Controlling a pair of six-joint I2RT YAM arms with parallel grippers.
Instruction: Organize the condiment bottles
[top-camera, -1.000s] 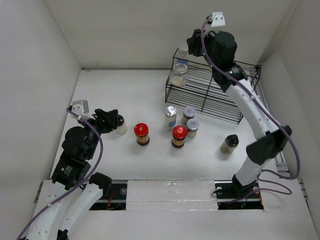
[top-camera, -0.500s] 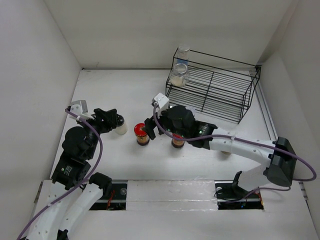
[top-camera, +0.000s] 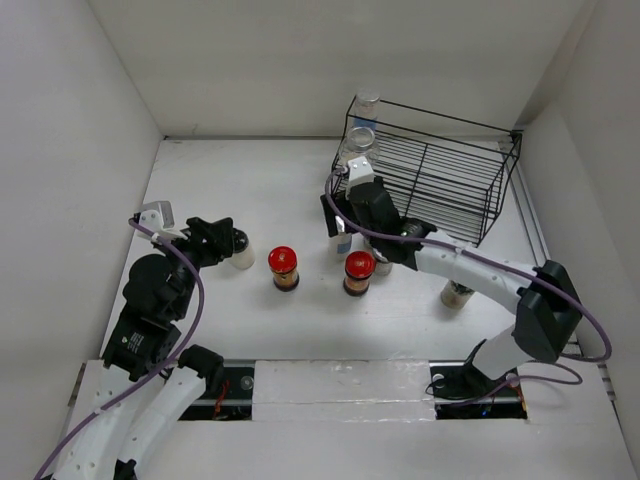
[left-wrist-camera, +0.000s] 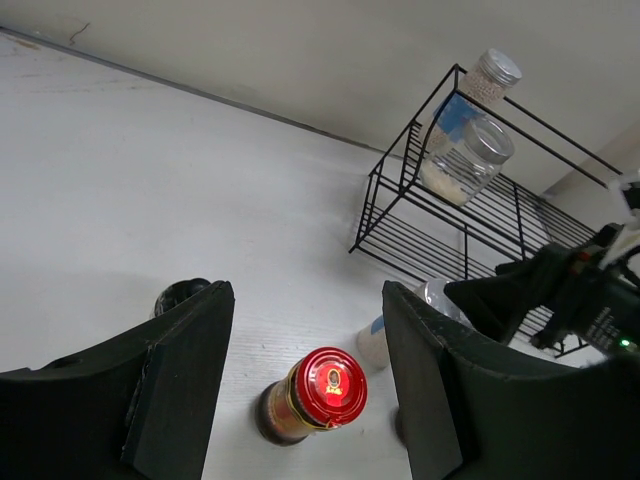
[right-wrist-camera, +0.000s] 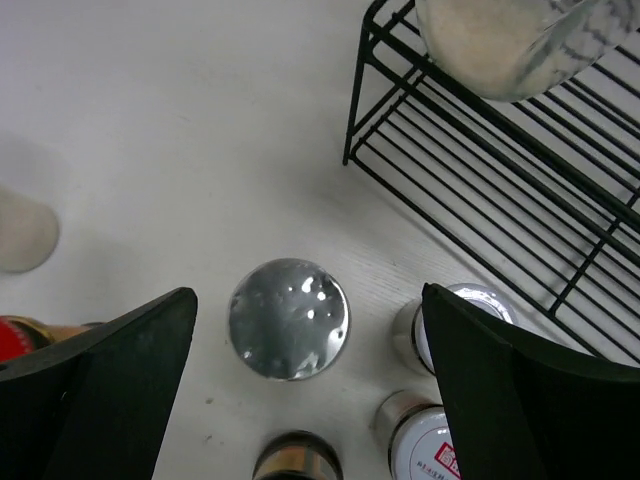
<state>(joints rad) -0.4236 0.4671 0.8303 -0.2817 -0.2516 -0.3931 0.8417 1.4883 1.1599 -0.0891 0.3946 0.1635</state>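
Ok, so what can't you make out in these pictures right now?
Top view: the right arm hides most of the blue-labelled glass jar near the black wire rack.
Left wrist view: a finger of the left tool hides all but the top of a black-lidded jar.
Right wrist view: the bottom edge cuts off a silver-rimmed jar with a printed lid; its lettering is unreadable.

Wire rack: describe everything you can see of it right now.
The black wire rack is made of thin metal rod, stepped in tiers, and stands upright on the white table at the far right, by the back wall. Two glass jars with pale contents sit at its left end: a narrow jar on the upper tier and a wider jar just below.
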